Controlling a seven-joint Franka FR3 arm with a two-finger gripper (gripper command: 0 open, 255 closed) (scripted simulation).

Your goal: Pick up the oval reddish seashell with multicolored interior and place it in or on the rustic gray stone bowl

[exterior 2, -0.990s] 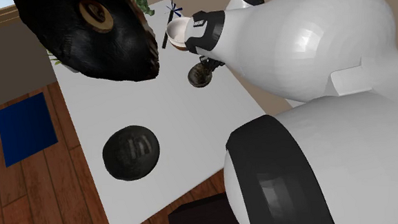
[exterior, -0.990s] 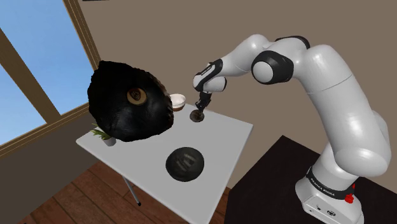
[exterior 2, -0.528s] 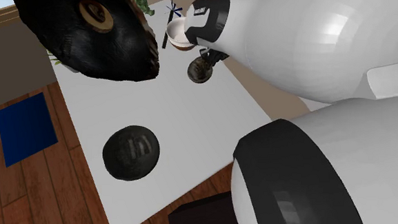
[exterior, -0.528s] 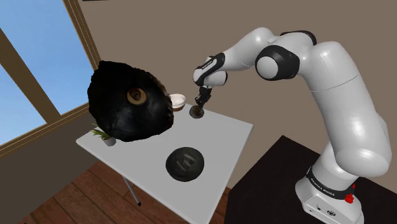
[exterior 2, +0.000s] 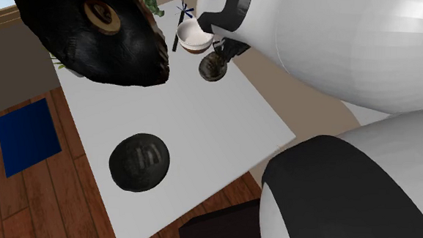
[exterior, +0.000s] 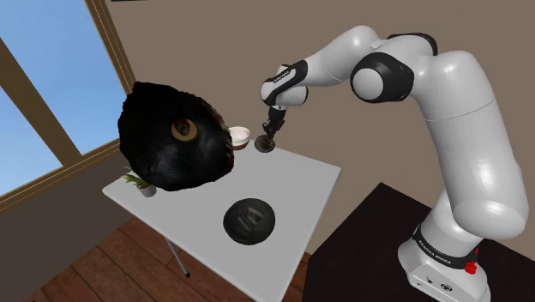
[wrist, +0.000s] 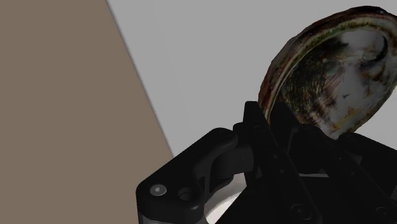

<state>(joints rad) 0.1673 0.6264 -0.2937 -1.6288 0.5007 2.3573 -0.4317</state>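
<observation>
Clasps the oval seashell (wrist: 331, 73) in the black gripper (exterior: 271, 135), with fingers (wrist: 257, 124) closed against its lower rim. From the wrist view, up close: a reddish-brown outer rim and a pearly inside mottled green, white and dark, held nearly upright over the pale grey table (wrist: 210, 63), with a flat tan-brown surface beyond the table's edge. From the shoulder view, none of that colour: just a small dark disc under the gripper at the table's far edge, just beside a small white bowl (exterior: 239, 134); hard to tell there whether clear of the tabletop or touching it. Toward the table's near end, well apart from the seashell, a dark grey round stone bowl (exterior: 249, 220) with a pale mark in its middle. Over the table's left part in the shoulder view, a large rough black lump (exterior: 176, 137) with a brown ring on it, and below its lower edge a bit of green plant (exterior: 135, 178). At that view's left a window (exterior: 43, 86) full of blue sky, at its lower right the black stand (exterior: 360, 253). Added by the second exterior view, past the bulky white arm (exterior 2: 338, 47): a blue mat (exterior 2: 26, 136) on the wooden floor (exterior 2: 74, 204) beside the table
</observation>
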